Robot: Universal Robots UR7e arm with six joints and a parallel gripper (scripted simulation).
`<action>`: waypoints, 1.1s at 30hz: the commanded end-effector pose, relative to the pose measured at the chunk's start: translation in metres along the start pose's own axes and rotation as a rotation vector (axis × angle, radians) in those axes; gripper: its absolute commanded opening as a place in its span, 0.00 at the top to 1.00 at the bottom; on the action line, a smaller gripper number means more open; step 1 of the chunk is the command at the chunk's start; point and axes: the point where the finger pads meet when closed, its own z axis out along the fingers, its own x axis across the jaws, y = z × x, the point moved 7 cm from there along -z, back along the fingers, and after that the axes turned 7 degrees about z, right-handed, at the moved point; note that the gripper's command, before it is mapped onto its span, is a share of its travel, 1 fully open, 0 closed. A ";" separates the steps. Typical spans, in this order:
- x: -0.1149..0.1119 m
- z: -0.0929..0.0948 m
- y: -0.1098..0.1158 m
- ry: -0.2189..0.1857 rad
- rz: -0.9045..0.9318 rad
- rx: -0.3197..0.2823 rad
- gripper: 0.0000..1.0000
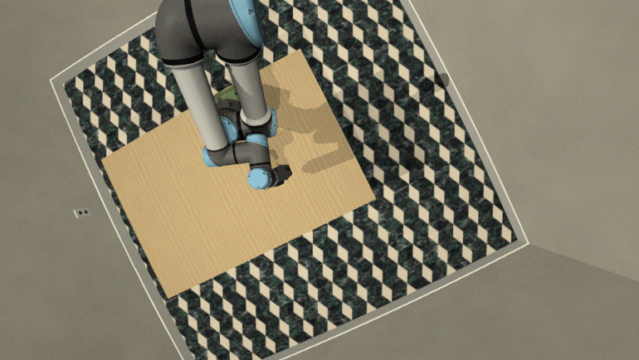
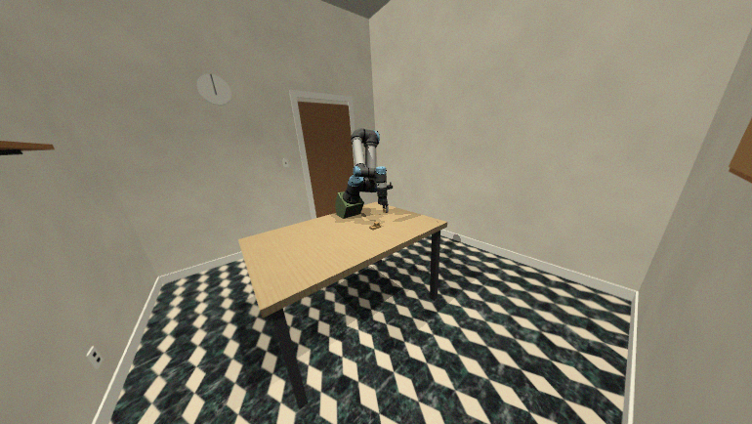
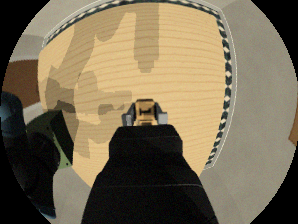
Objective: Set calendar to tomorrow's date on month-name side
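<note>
The gripper [image 1: 283, 174] [image 2: 386, 209] [image 3: 145, 107] grips a wooden cube [image 3: 146, 107] above the table [image 1: 214, 210] [image 2: 326, 252] [image 3: 187, 75]; the calendar tray [image 2: 374, 227] lies nearby, long axis slanting up rightward in the exterior view (its facing side, I can't tell).

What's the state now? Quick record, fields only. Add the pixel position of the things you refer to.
gripper: [image 2: 386, 209] [image 3: 145, 116] shut on a cube, away from the tray
cube: [image 3: 146, 105] between the fingers, dark marking on it, digit unreadable
tray: [image 2: 374, 227] on the table, small in the exterior view, hidden from above
tray contents: something stands on it, too small to identify
table: [image 1: 201, 223] [image 2: 315, 258] [image 3: 190, 75] light wood
mount: [image 1: 225, 94] [image 2: 342, 206] [image 3: 62, 135] green, at the table's edge
date: cannot tell
task: unfinished, cube not on tray
</note>
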 end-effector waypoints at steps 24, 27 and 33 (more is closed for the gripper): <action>0.005 0.003 0.024 -0.032 -0.011 -0.008 0.40; 0.006 0.003 0.035 -0.044 -0.014 -0.008 0.40; 0.009 0.003 0.055 -0.058 -0.017 -0.006 0.40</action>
